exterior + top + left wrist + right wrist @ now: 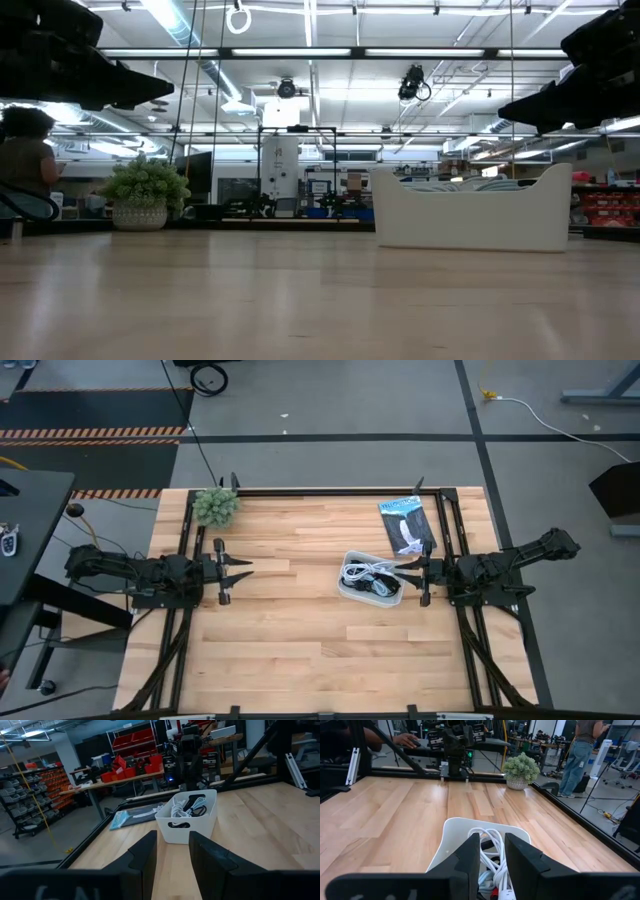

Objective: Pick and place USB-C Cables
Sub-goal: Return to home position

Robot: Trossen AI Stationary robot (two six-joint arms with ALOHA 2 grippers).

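The USB-C cables lie bundled inside the white tray (371,577), which stands on the table right of centre. A white cord (493,851) and a black cord (198,810) show there. I cannot pick out the blue-grey one. My left gripper (244,568) (172,860) hovers mostly closed over the left half of the table, level, pointing at the tray. My right gripper (406,572) (492,854) hovers mostly closed at the tray's right end, just above the cords, and touches nothing.
A flat booklet with a picture on its cover lies beyond the tray by the far right corner. A potted plant (216,506) stands at the far left corner. Black frame rails run along the table's edges. People stand in the room beyond the table (577,750).
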